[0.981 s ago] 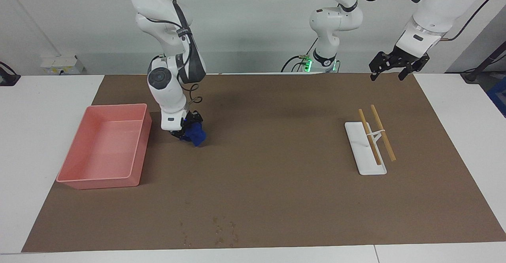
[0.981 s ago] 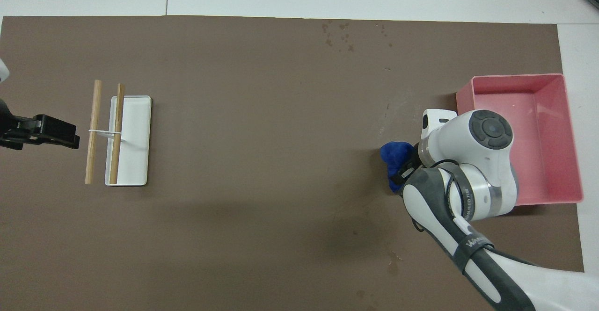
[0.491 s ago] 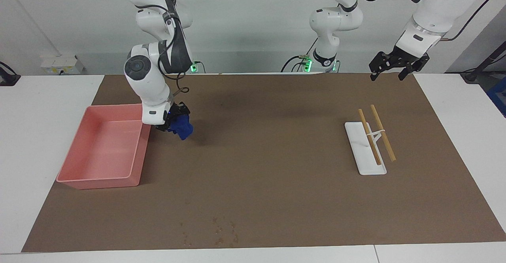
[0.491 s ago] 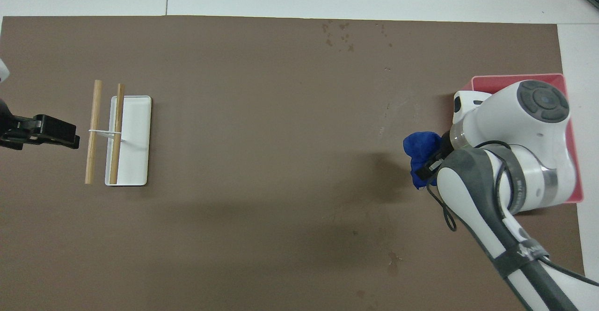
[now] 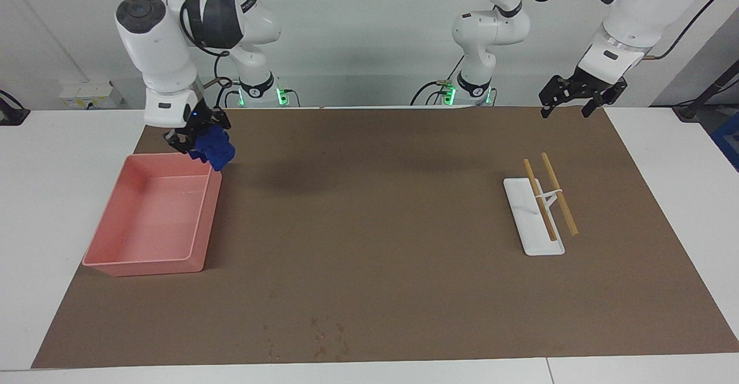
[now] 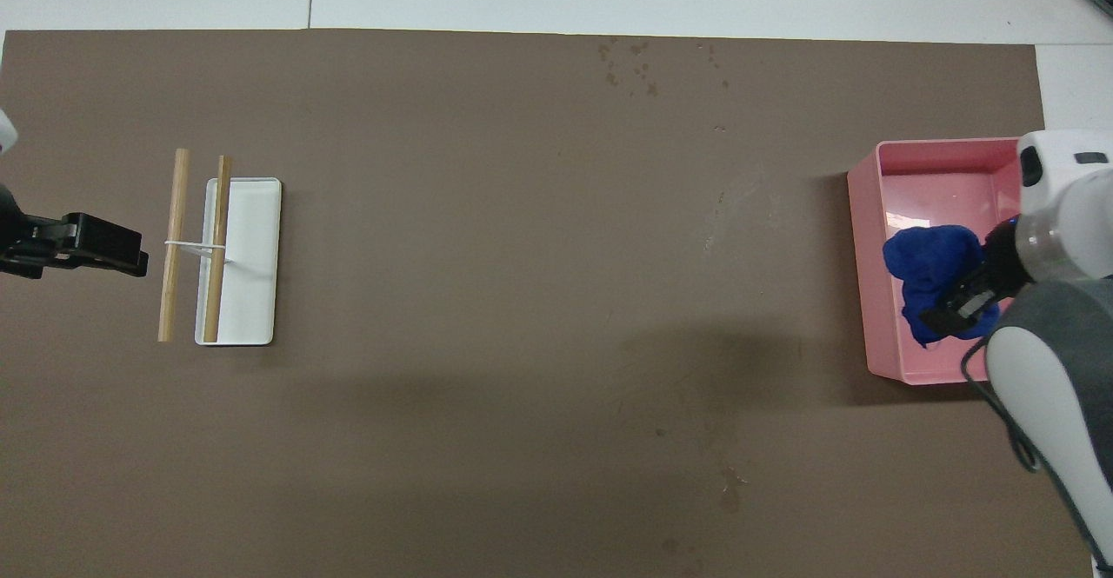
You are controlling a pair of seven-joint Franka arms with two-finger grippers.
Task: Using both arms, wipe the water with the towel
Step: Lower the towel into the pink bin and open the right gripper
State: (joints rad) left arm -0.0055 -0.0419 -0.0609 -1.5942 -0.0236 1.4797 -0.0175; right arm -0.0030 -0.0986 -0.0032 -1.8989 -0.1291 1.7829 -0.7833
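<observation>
Right, I've got the right gripper (image 5: 199, 137) clamped on the towel (image 5: 212, 147), up over the pink tray (image 5: 118, 263). The left gripper (image 5: 577, 99) waits, jaws apart. Risk: the droplets (image 5: 323, 338) look unwiped; dropping the towel now probably leaves them.

A brown mat (image 5: 404, 245) covers most of the white table (image 5: 52, 199). A pink tray (image 5: 115, 265) sits on the mat toward the right arm's end. Toward the left arm's end lies a white holder (image 5: 528, 222) with two wooden sticks (image 5: 559, 194) resting tilted across it. Small wet spots (image 5: 323, 338) mark the mat's edge farthest from the robots.
</observation>
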